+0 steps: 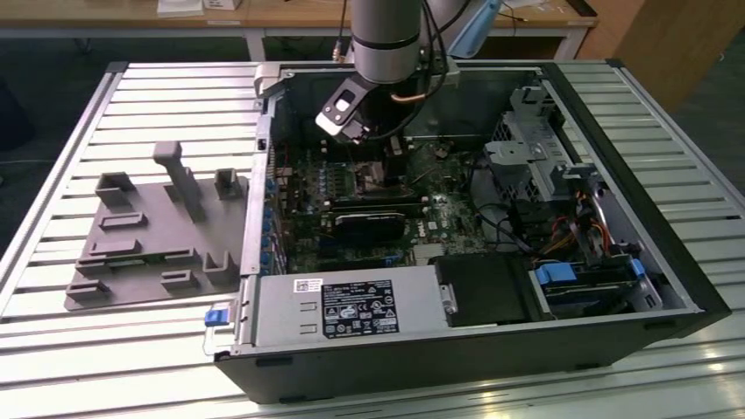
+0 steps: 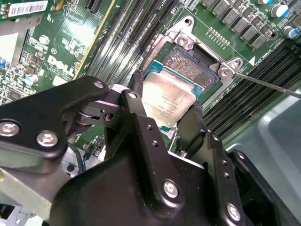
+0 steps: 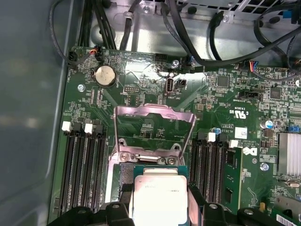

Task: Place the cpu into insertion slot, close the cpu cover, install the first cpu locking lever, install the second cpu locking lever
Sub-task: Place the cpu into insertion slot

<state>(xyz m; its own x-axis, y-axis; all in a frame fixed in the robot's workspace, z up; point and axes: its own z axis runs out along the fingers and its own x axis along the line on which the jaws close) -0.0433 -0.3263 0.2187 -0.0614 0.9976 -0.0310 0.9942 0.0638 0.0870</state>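
**CPU pinched over the socket, cover up**

The cpu (image 2: 167,101) is clamped between the two black fingers (image 2: 137,80) of the gripper (image 2: 167,94), with the pincer narrowed onto its opposite edges. It hangs just over the insertion slot (image 2: 196,65) and covers part of the pin field; I can't tell if it touches. In the first wrist view the picture's bottom edge cuts off the chip's gripper-side edge. There is faint print on its metal top, too small for me to read.

The cpu cover (image 3: 155,110) stands flipped up at the slot's edge away from the gripper, green board showing through its window. A thin lever rod (image 2: 268,85) runs out beside the slot, its end cut off.

In the exterior view, the arm (image 1: 385,26) drops from above into the open computer case (image 1: 652,288), wrist pointing almost straight down. There is a barcode sticker (image 2: 28,8) near the board and a printed label (image 1: 361,305) on the power supply (image 1: 285,301). A grey fixture tray (image 1: 140,253) lies at the exterior view's left.
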